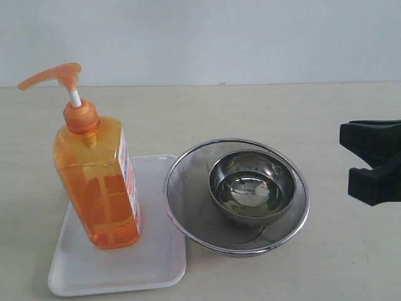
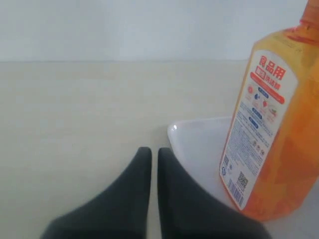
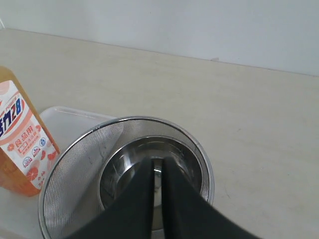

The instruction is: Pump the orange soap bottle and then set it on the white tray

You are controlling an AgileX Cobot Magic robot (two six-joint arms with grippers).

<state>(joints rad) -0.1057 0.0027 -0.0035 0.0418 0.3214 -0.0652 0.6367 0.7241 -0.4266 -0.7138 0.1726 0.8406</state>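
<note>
A: Where's the bottle (image 1: 97, 182)?
B: Upright on the tray (image 1: 156, 263). Your left gripper (image 2: 154, 152) and right gripper (image 3: 158, 162) are closed, empty. Likely slick and tippy: clasp its flat sides, mid-body.

Steel bowl nests in a mesh strainer on a pale table.

The round strainer (image 1: 188, 194), fine wire mesh ringed by a bright metal rim, sits flat on the beige table (image 1: 269, 106), a little right of centre in the exterior view. Inside it, set toward the far right of the basin, a smaller polished steel bowl (image 1: 252, 188) stands upright, its inner wall mirroring blurred patches of light and dark. The mesh shows bare on the near and left sides. A plain, pale wall (image 1: 219, 37) rises behind the table.
</note>
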